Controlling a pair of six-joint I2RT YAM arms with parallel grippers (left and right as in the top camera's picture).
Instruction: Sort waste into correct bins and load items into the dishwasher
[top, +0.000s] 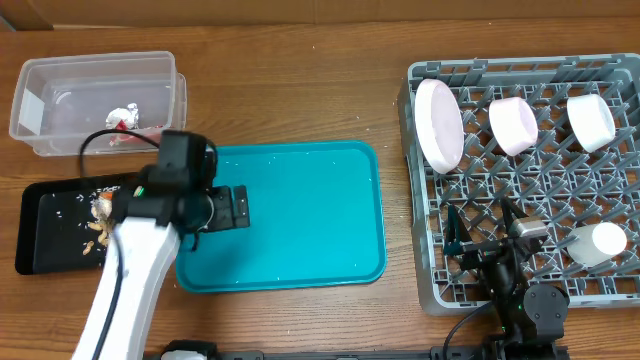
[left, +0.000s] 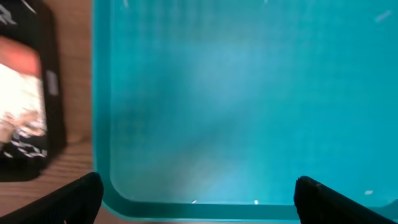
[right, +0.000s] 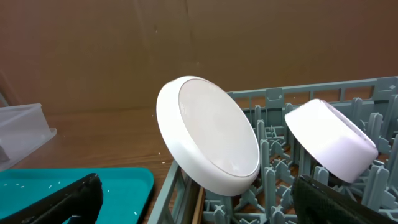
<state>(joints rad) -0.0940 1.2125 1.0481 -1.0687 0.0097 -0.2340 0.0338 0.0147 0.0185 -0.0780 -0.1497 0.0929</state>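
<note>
**Two grippers spread wide, neither holding anything**

I have my left gripper (top: 240, 208) over the left part of the teal tray (top: 320, 235), fingers far apart and empty; in the left wrist view only the two dark fingertips (left: 78, 196) show at the bottom corners, with bare tray surface between them. The black tray (top: 45, 240) with food scraps (top: 98, 215) lies just left of that arm; the clear bin (top: 60, 80) behind it holds a crumpled piece of waste (top: 125, 113), silver and red.

My right gripper (top: 482, 228) sits over the near-left corner of the grey dish rack (top: 520, 66), likewise spread wide and empty. The white plate (right: 211, 134) leans on edge just ahead of it, and a white bowl (right: 333, 140) is tilted to the plate's right. A second bowl (top: 590, 120) stands further right, and a white cup (top: 598, 243) lies on its side to the right of the gripper.

My left arm covers the right end of the black tray, so I cannot tell whether it touches the teal tray; the scraps are a blur in the left wrist view; the rack's right edge is cut off overhead.
</note>
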